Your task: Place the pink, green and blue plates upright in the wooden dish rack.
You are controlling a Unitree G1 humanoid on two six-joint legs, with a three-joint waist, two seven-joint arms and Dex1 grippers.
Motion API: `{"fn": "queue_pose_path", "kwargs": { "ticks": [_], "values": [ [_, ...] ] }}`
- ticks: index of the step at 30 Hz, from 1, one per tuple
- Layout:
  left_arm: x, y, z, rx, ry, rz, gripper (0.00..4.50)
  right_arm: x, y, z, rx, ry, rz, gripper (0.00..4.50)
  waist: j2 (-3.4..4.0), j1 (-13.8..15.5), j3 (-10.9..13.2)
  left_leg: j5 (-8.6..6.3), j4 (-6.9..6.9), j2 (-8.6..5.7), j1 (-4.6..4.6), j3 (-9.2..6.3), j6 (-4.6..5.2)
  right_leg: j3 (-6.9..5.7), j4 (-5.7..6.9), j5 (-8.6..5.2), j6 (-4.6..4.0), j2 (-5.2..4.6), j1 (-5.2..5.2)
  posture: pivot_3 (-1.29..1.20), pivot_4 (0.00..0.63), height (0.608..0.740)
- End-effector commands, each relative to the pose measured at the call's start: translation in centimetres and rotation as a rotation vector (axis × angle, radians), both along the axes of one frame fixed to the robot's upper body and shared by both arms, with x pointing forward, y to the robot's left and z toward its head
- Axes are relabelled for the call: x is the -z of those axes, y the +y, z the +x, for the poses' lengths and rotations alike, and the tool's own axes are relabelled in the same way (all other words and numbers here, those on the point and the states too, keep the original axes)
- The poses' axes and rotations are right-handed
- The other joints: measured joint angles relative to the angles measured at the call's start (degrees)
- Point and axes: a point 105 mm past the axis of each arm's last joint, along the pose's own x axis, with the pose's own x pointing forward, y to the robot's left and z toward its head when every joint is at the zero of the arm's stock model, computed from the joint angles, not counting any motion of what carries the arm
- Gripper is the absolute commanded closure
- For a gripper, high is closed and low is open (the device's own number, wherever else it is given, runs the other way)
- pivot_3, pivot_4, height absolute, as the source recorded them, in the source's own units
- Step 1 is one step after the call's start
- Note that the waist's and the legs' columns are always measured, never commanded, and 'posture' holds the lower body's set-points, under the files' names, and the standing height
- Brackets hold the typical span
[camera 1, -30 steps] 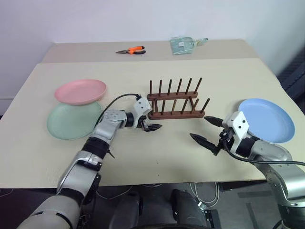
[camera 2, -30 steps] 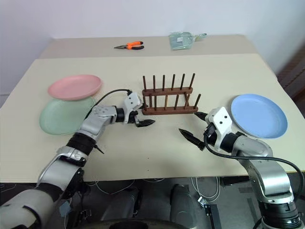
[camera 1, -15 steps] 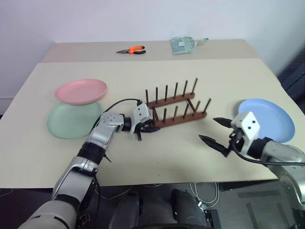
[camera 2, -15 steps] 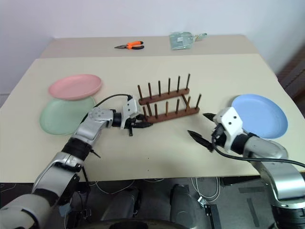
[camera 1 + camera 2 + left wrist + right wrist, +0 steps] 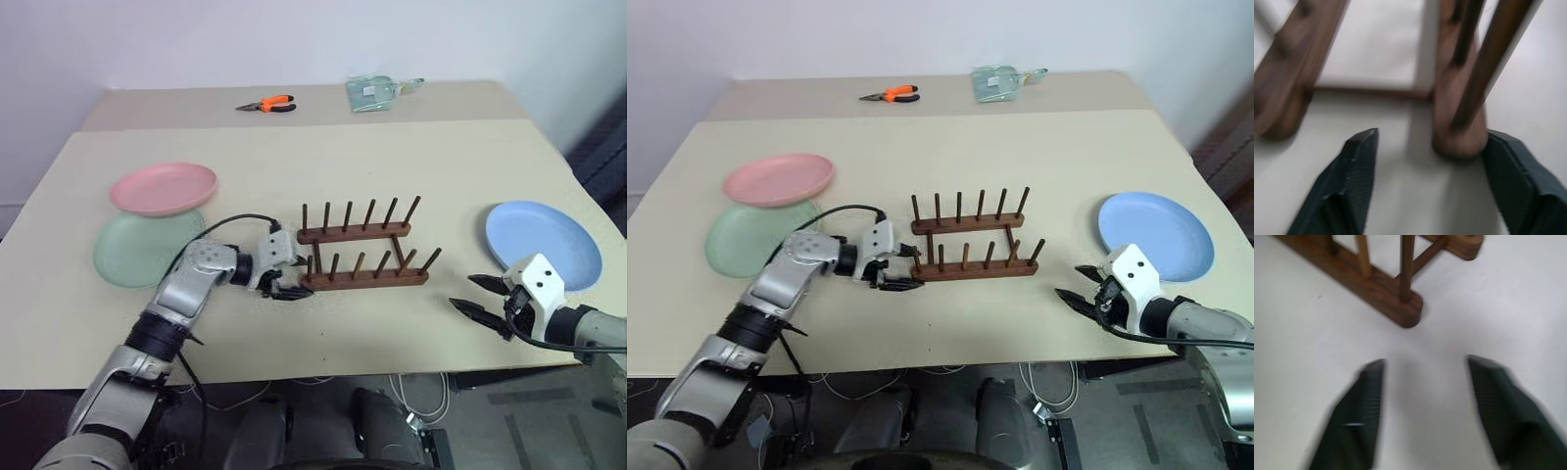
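My left gripper (image 5: 285, 285) sits at the left end of the wooden dish rack (image 5: 361, 255), fingers spread, with the near rail's end between them; the left wrist view is blurred, so I judge one finger (image 5: 1513, 181) to be touching the rail but cannot confirm a pinch. This placement suits squaring the rack on the table (image 5: 323, 166) so that its pegs face the plates. My right gripper (image 5: 487, 304) hovers near the table's front edge, fingers apart and pinching nothing, with the rack's right end ahead of it and well apart. The blue plate (image 5: 544, 245) lies flat just beyond that gripper, within easy reach for a first pick. The pink plate (image 5: 164, 188) rests overlapping the far edge of the green plate (image 5: 147, 249) at the table's left side. No plate stands in the rack; loading is not yet begun.
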Motion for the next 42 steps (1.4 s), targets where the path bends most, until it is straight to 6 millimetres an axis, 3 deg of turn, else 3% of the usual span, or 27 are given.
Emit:
{"fn": "queue_pose_path", "kwargs": {
  "ticks": [1,2,4,5,8,12,17,25,28,29,32,35,37,42],
  "values": [
    [-0.7,0.5,-2.9,0.004,0.088,-0.045,2.78,-0.3,2.5,-0.5,-0.096,-0.017,0.025,3.89,0.02,-0.28,0.0,0.0,-0.01,0.01,0.01,0.0,0.0,0.01,0.0,-0.01,-0.02,0.0,0.0,0.0,0.15,0.74],
    [-0.7,0.2,-3.7,0.016,0.107,-0.058,3.32,-0.1,3.0,-0.5,-0.108,-0.01,0.033,4.45,0.03,-0.2,0.01,0.0,-0.01,0.01,0.02,0.0,0.0,0.01,-0.01,-0.02,-0.02,-0.03,0.03,0.0,0.15,0.74],
    [-0.3,-1.0,-4.9,0.028,0.131,-0.08,4.36,0.6,3.9,-0.4,-0.126,0.001,0.038,4.5,0.02,0.13,0.03,-0.01,0.05,0.03,0.0,-0.01,0.0,0.04,-0.03,-0.05,-0.02,-0.1,0.07,0.0,0.15,0.74],
    [0.1,-1.7,-5.2,0.029,0.12,-0.068,4.44,1.1,4.2,-0.2,-0.126,0.003,0.024,4.5,0.0,0.56,0.04,-0.01,0.12,0.02,-0.04,-0.05,0.0,0.02,-0.05,-0.06,-0.03,-0.12,0.11,0.0,0.15,0.74],
    [0.6,-4.0,-5.1,0.01,0.064,-0.08,4.44,2.5,4.8,1.0,-0.111,-0.005,-0.028,4.5,-0.02,1.4,0.04,-0.01,0.28,-0.03,-0.15,-0.07,-0.01,0.03,-0.08,-0.07,-0.04,-0.13,0.12,0.0,0.15,0.74],
    [1.3,-5.1,-2.3,-0.167,-0.024,-0.081,4.44,3.6,4.6,3.6,-0.053,-0.074,-0.119,4.5,-0.04,1.3,0.01,0.0,0.31,-0.13,-0.22,-0.07,-0.01,0.02,-0.08,-0.05,-0.04,-0.13,0.08,0.0,0.15,0.74],
    [1.7,-4.2,2.2,-0.391,-0.125,-0.059,4.44,3.0,5.0,7.0,0.001,-0.172,-0.156,4.5,-0.08,1.18,-0.03,0.01,0.26,-0.13,0.3,-0.01,-0.03,0.03,-0.01,0.0,-0.1,-0.06,0.43,0.0,0.15,0.74],
    [1.1,-3.3,3.6,-0.432,-0.14,-0.092,4.44,1.3,4.1,10.4,0.066,-0.246,-0.145,4.5,-0.06,1.01,-0.04,0.02,0.11,-0.13,0.39,0.01,-0.02,0.03,0.03,0.12,0.08,-0.04,0.39,0.0,0.15,0.74],
    [0.7,-2.7,3.1,-0.42,-0.141,-0.106,4.5,0.5,4.0,10.4,0.058,-0.237,-0.092,3.71,-0.06,0.78,-0.03,0.02,0.08,-0.13,0.38,0.02,-0.02,0.04,0.02,0.12,0.08,-0.04,0.37,0.0,0.15,0.74],
    [0.4,-2.2,2.9,-0.422,-0.14,-0.124,4.5,0.2,4.3,10.2,0.04,-0.239,-0.073,3.21,-0.06,0.67,-0.03,0.02,0.06,-0.12,0.39,0.01,-0.02,0.04,0.03,0.11,0.08,-0.03,0.37,0.0,0.15,0.74],
    [-2.7,0.3,2.3,-0.471,-0.147,-0.282,3.65,-0.6,5.3,9.0,-0.042,-0.243,-0.039,1.74,-0.01,0.06,0.02,0.01,0.03,-0.1,0.36,-0.01,-0.02,0.04,0.03,0.1,0.08,-0.02,0.33,0.0,0.15,0.74],
    [-6.2,5.0,3.8,-0.678,-0.264,-0.327,2.13,-0.8,5.6,8.6,-0.053,-0.25,-0.04,0.2,-0.06,-0.11,0.1,0.02,0.05,-0.09,0.27,-0.08,-0.02,0.03,0.05,0.09,0.09,-0.02,0.25,0.0,0.15,0.74],
    [-8.9,8.0,5.2,-0.87,-0.328,-0.398,1.09,-0.4,6.1,8.2,-0.075,-0.236,-0.034,0.0,-0.09,0.07,0.11,0.02,0.09,-0.11,0.28,-0.09,-0.03,0.03,0.07,0.09,0.09,-0.02,0.27,0.0,0.15,0.74],
    [-13.7,12.0,6.5,-1.224,-0.365,-0.643,1.09,0.6,6.9,8.1,-0.127,-0.217,-0.075,0.0,-0.14,0.34,0.1,0.02,0.12,-0.2,0.3,-0.12,-0.04,0.02,-0.01,0.08,0.2,-0.08,0.39,0.0,0.15,0.74]
  ]
}}
